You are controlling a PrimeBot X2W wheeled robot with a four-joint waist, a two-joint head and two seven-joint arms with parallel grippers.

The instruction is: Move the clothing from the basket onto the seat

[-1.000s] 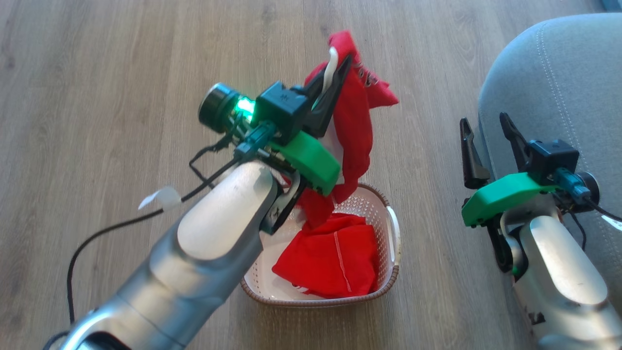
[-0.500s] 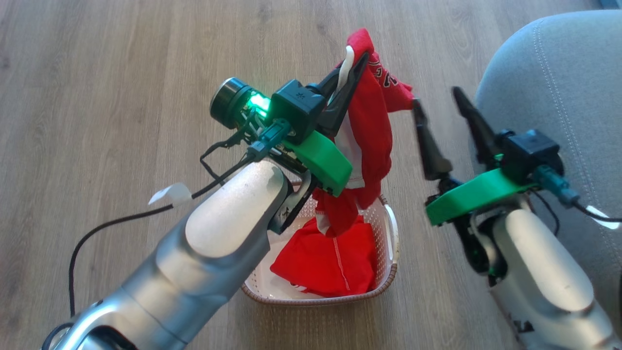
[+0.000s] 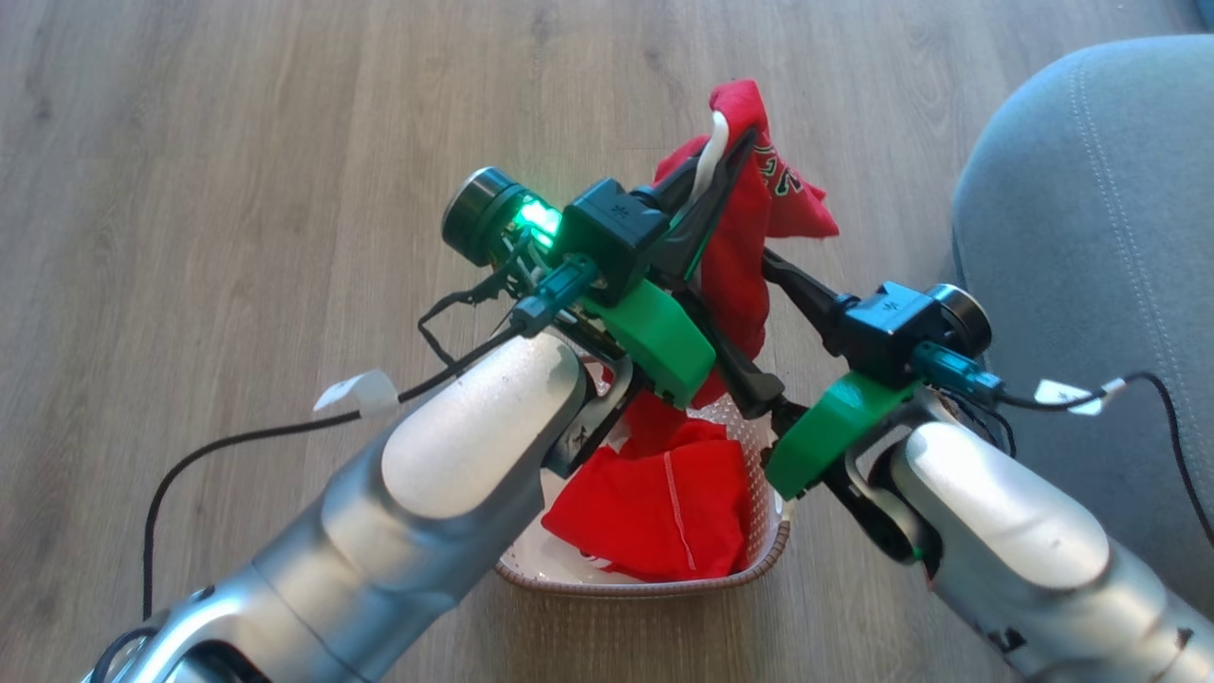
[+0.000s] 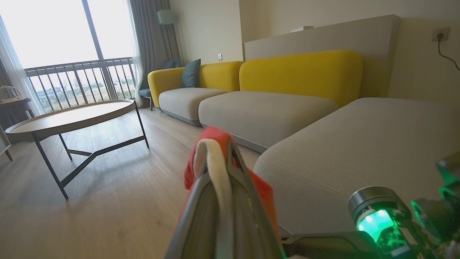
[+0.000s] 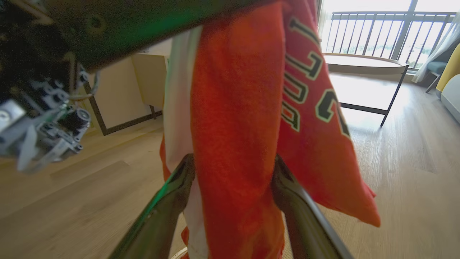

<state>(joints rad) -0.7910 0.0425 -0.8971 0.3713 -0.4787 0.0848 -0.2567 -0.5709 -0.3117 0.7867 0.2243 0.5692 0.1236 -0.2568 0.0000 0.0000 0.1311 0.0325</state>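
Head: left gripper (image 3: 723,152) clamped on the top edge of the striped garment (image 3: 749,256), arm raised, fabric hanging over the basket (image 3: 773,545). The second garment (image 3: 654,512) lies inside. Right gripper (image 3: 730,280) spread wide, forearm angled inward. Seat (image 3: 1091,237) at right. Left wrist: fingers pinch the white stripe. Right wrist: fabric hangs between the spread fingers, unpinched.
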